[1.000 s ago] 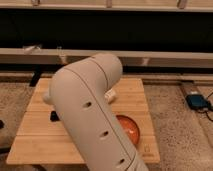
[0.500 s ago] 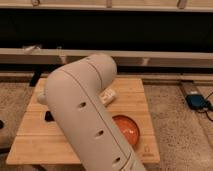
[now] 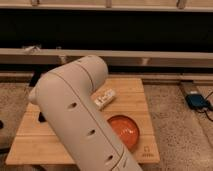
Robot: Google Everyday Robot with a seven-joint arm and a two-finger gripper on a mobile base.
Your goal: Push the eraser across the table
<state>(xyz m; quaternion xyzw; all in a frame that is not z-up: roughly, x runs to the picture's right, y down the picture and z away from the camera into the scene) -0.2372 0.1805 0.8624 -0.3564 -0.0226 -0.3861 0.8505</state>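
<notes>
I am seeing the white bottle lying near the middle of the table [image 3: 132,87], just beside the arm [image 3: 75,115], with bare planks running to the table's far and right edges. An orange bowl [image 3: 124,131] is sitting toward the table's near right corner. The arm is hiding the tool over the table's left part, so I cannot tell its state.

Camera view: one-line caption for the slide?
Robot arm looms over bamboo table with orange bowl and small white bottle; tool hidden behind the arm.
</notes>
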